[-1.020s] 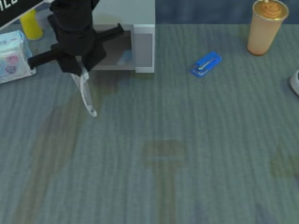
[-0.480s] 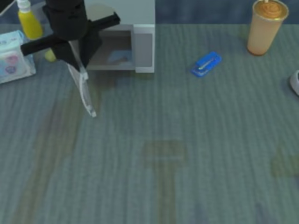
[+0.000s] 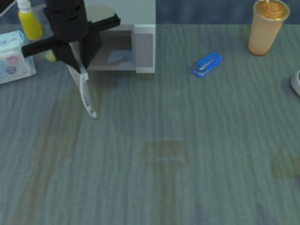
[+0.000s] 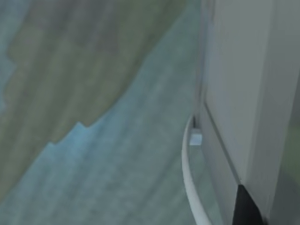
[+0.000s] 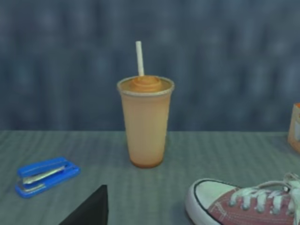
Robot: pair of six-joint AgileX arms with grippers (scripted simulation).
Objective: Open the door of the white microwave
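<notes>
The white microwave (image 3: 126, 28) is seen at the far edge of the tabletop (image 3: 187, 140), toward the left side of the top view. Its door (image 3: 84, 89) is swung wide open and sticks out toward the near side, so it is seen edge-on from above as a thin pale strip. The inside of the oven is in plain sight, grey and shadowed. The left gripper (image 3: 75, 61) is placed above the hinge end of the door, just in front of the open oven, and its dark body covers that corner. Whether its fingers are open or closed cannot be told, and it cannot be told if anything is held. In the left wrist view, the flat pale door (image 4: 243, 93) is seen very close, with its curved pale bar handle (image 4: 190, 183) beside it and the tabletop beyond. A yellow bottle (image 3: 29, 21) and a white-blue packet (image 3: 14, 56) are found to the left of the microwave. A blue stapler (image 3: 206, 64) lies to the right of the microwave, well apart from it. An orange drink cup (image 3: 267, 26) with a straw stands near the far right corner. In the right wrist view, the cup (image 5: 145, 122), the stapler (image 5: 46, 176) and a pink shoe (image 5: 248, 204) with white laces are shown. The right gripper is not seen clearly in any view.
</notes>
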